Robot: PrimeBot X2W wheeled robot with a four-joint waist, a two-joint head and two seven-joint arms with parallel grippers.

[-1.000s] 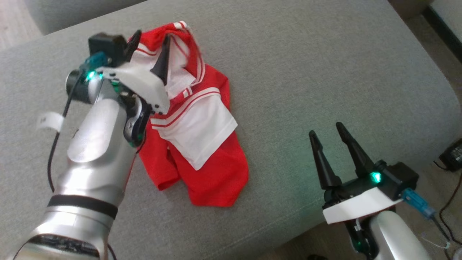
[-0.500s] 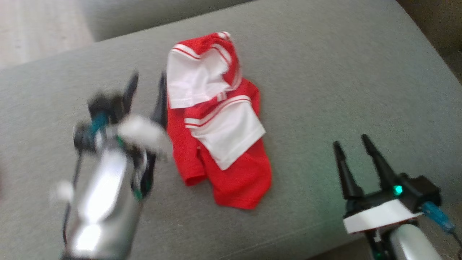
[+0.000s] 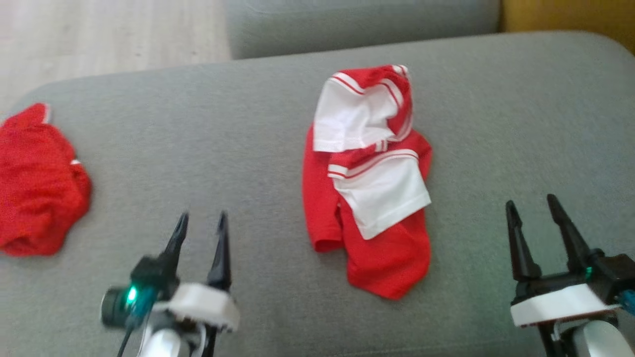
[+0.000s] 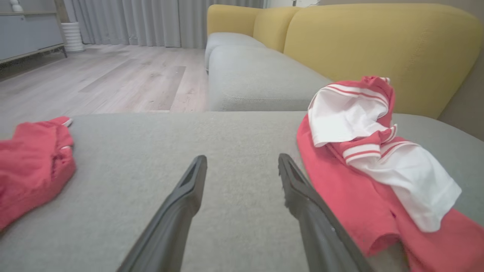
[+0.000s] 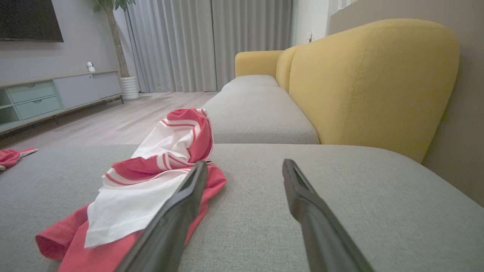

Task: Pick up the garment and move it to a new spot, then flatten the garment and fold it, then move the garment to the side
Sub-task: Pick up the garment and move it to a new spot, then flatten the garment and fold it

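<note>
Garment point(image 3: 367, 183) lying crumpled on cushion point(image 3: 208, 144), left gripper point(image 3: 203, 218) hovering nearby, spread and empty, right gripper point(image 3: 530, 201) likewise, cloth point(image 3: 39, 188) lying far left.

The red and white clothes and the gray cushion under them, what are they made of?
The red and white garment looks like thin, soft matte cloth: it crumples limply. The gray cushion looks like coarse woven fabric, probably over padding: flecked weave, rounded edges.
</note>
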